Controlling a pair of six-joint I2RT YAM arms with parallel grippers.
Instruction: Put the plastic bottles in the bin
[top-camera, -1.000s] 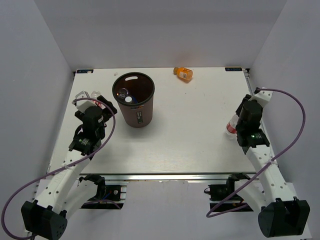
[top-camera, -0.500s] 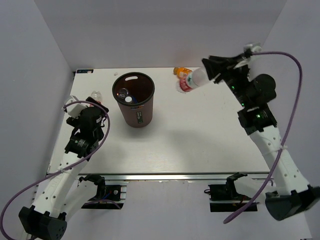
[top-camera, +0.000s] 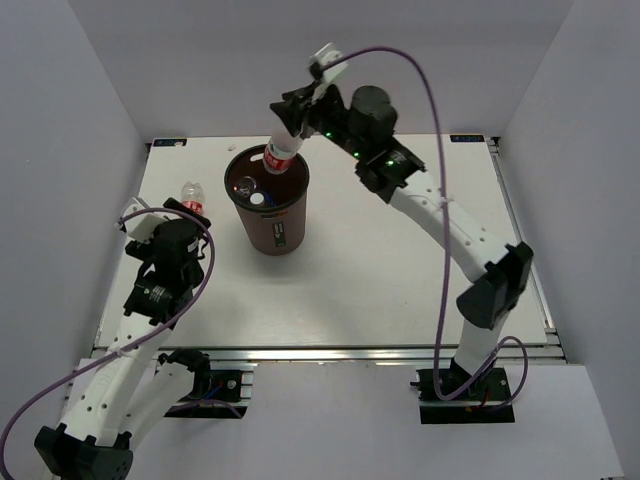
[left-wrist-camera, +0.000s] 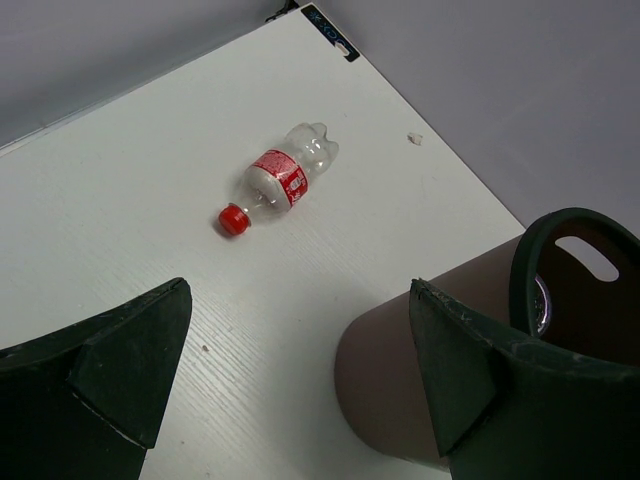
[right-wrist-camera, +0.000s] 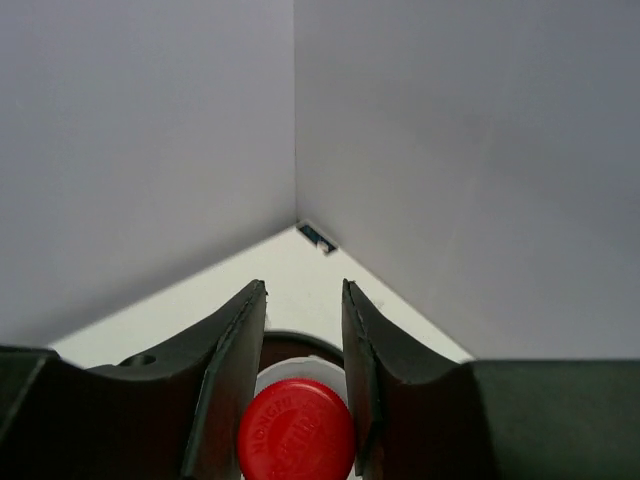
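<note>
Red-labelled bottle (top-camera: 275, 157) pinched in right gripper (top-camera: 290, 125), long axis steep, lower end over bin (top-camera: 272, 225) mouth; release alone judged sufficient.

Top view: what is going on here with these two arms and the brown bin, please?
The right claw is shut on a red-capped bottle and holds it over the opening of the bin, not yet released. The left claw is open and holds nothing. A second bottle lies on its side on the table, to the left of the bin.
</note>
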